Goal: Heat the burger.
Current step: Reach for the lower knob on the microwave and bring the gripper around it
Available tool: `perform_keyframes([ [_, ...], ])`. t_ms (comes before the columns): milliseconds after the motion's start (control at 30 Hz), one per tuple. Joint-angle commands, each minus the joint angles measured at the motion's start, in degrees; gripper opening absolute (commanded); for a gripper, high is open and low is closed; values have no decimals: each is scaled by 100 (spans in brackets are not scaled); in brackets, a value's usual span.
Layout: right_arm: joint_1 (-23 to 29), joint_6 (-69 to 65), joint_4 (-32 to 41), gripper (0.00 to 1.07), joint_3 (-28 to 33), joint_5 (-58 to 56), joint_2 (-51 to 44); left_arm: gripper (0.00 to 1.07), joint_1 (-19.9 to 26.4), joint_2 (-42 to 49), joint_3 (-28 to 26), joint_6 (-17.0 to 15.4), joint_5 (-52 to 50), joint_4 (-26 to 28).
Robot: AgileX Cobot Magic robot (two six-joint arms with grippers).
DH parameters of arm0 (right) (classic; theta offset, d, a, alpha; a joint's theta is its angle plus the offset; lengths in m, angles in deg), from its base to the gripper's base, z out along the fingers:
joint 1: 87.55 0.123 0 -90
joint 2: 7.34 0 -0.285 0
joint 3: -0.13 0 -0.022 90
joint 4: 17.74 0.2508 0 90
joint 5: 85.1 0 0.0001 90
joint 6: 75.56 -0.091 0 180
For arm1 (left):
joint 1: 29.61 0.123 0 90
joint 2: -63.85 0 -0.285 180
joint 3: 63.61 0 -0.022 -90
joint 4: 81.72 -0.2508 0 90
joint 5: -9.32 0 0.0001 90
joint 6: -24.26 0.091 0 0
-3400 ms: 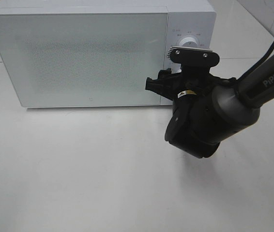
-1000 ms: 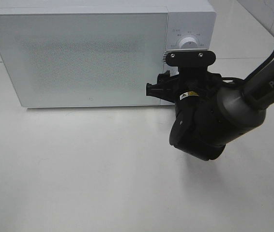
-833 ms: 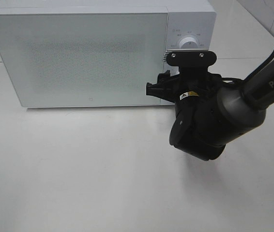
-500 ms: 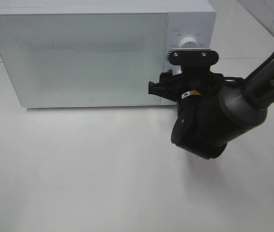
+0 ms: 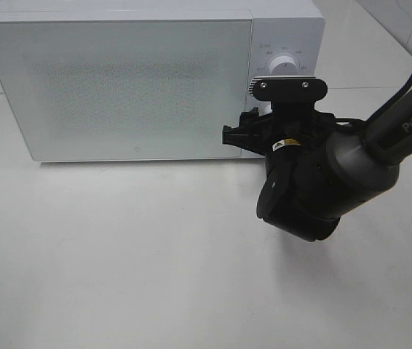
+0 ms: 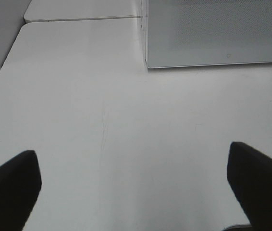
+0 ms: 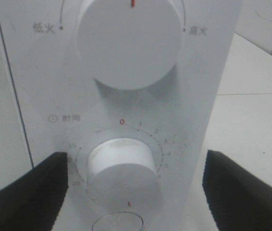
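The burger is hidden; the white microwave [image 5: 126, 80] has its door shut. My right gripper [image 5: 258, 125] is at the microwave's control panel, below the upper power knob [image 5: 284, 65]. In the right wrist view the right gripper [image 7: 133, 192] is open, with its dark fingers [image 7: 25, 192] spread wide on either side of the timer knob [image 7: 124, 171] and apart from it. The knob's red mark points down, away from the 0. My left gripper [image 6: 136, 192] is open and empty over the bare table, out of the exterior view.
The microwave's lower front corner [image 6: 148, 65] shows in the left wrist view, with the table's far edge [image 6: 78, 21] beyond it. The white table [image 5: 119, 254] lies in front of the microwave. The right arm [image 5: 402, 123] reaches in from the right.
The right gripper and its wrist have stayed in place at the panel. The microwave door has stayed shut.
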Motion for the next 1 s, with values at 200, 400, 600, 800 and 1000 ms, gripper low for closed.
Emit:
perform_keyframes([
  [200,-23,-126,-63,75,0,1106,6,98,23,97,11,-17,-69,6],
  [400,-23,-126,-86,75,0,1112,6,98,23,97,11,-17,-69,6],
  [600,-23,-103,-86,75,0,1112,6,98,23,97,11,-17,-69,6],
  [800,-86,-109,-86,75,0,1112,6,98,23,97,11,-17,-69,6],
  [1000,-92,-126,-86,72,0,1106,6,98,23,97,11,-17,-69,6],
])
